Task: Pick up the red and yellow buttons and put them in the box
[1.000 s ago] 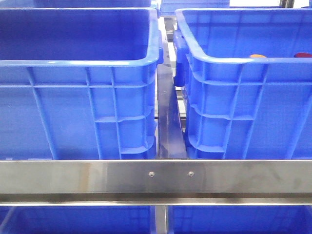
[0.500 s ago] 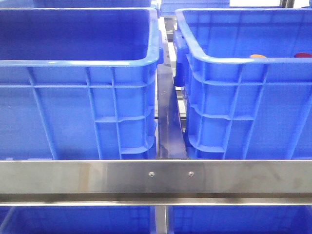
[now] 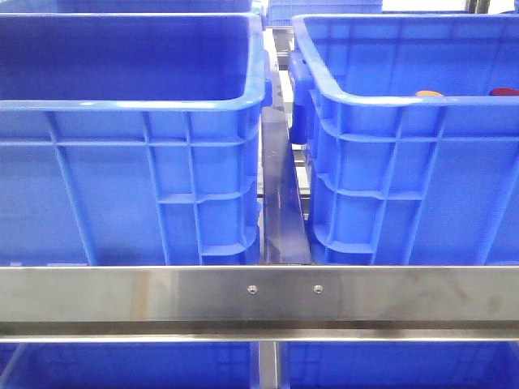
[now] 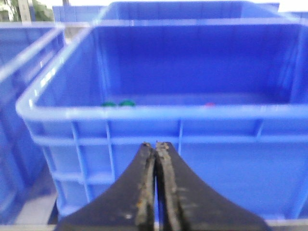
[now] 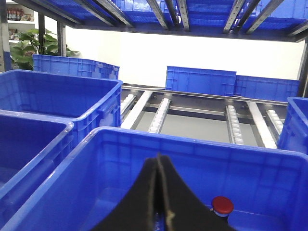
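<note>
Two blue crates stand side by side in the front view, the left crate [image 3: 130, 105] and the right crate [image 3: 405, 101]. An orange-yellow button [image 3: 429, 94] and a red button [image 3: 504, 91] peek over the right crate's near rim. Neither gripper shows in the front view. My left gripper [image 4: 155, 144] is shut and empty, in front of a blue crate's outer wall [image 4: 159, 144], below its rim. A small red spot [image 4: 210, 104] shows just over that rim. My right gripper [image 5: 158, 158] is shut and empty above a blue crate [image 5: 120, 144] holding a red button [image 5: 222, 205].
A steel rail [image 3: 259, 293] crosses the front below the crates, with a metal divider [image 3: 280, 194] between them. Two green caps [image 4: 118, 103] lie in the crate in the left wrist view. Roller tracks [image 5: 159, 113] and more blue crates [image 5: 199, 79] lie beyond.
</note>
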